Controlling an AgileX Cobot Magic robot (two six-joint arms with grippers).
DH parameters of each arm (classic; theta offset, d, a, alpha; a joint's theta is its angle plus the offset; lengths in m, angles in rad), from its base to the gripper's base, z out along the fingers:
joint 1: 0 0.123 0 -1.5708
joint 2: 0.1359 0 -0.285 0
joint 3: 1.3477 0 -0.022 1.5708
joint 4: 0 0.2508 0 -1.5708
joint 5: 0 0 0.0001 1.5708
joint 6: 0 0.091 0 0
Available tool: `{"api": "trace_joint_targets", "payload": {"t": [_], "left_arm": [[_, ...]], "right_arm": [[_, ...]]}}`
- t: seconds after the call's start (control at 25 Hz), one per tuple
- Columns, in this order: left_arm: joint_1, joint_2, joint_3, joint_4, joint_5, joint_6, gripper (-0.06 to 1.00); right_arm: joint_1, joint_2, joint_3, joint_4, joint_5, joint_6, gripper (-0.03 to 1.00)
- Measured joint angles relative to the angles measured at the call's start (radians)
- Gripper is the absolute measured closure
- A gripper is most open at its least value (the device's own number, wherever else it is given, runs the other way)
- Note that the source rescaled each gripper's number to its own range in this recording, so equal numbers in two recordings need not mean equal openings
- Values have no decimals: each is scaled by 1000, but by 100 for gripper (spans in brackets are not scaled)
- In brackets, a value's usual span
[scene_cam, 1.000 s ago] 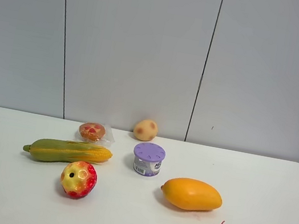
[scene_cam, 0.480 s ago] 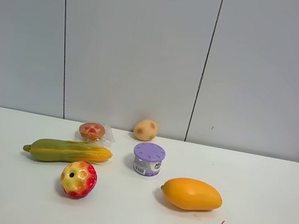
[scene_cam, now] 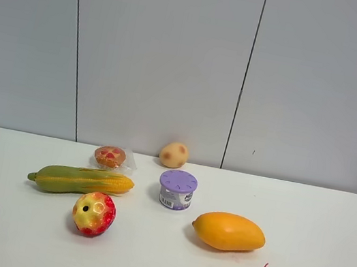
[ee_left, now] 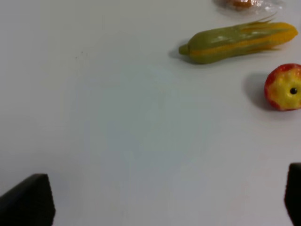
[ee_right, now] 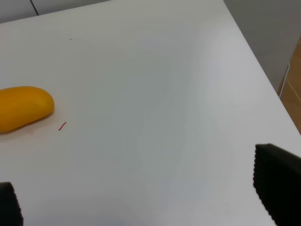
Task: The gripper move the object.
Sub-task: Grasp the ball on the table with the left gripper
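A small round toy apple (scene_cam: 94,213), mottled red and yellow with a dark dimple hole, sits on the white desk (scene_cam: 315,220) in front of and to the left of the squat purple-lidded tub (scene_cam: 177,189). It touches nothing. The green-husked yellow corn cob (scene_cam: 80,180) lies just behind it, level with the tub. The spacing looks deliberate, leaving room for fingers on either side of the apple.

A smooth orange mango (scene_cam: 228,231) rests in front of and to the right of the tub. A tan speckled potato-like ball (scene_cam: 174,154) sits behind the tub by the wall, and a plastic-wrapped round pastry (scene_cam: 111,157) lies behind and to the left of it.

The black left tool (ee_left: 160,202) is released, its fingers spread wide over bare desk and well apart from the apple (ee_left: 283,87). The black right tool (ee_right: 143,195) is likewise released and holds nothing. The apple lies on the left arm's side, so that arm probably makes the reach.

Compared with the earlier high views, nothing on the desk has shifted, and no arm has entered that view.
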Motion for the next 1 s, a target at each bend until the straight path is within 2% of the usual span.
{"api": "trace_joint_targets", "payload": {"t": [0.16,0.28,0.48,0.76,1.0], "left_arm": [[0,106,-46,-1,-33,0,-6],[0,187,-71,-30,-75,3,-6],[0,308,-87,-106,-124,66,-6],[0,438,-91,-124,-146,131,-6],[-82,523,-92,-136,-228,155,-6]], "right_arm": [[0,0,0,0,0,0,-3],[0,0,0,0,0,0,-3],[0,0,0,0,0,0,-3],[0,0,0,0,0,0,-3],[0,0,0,0,0,0,-3]]}}
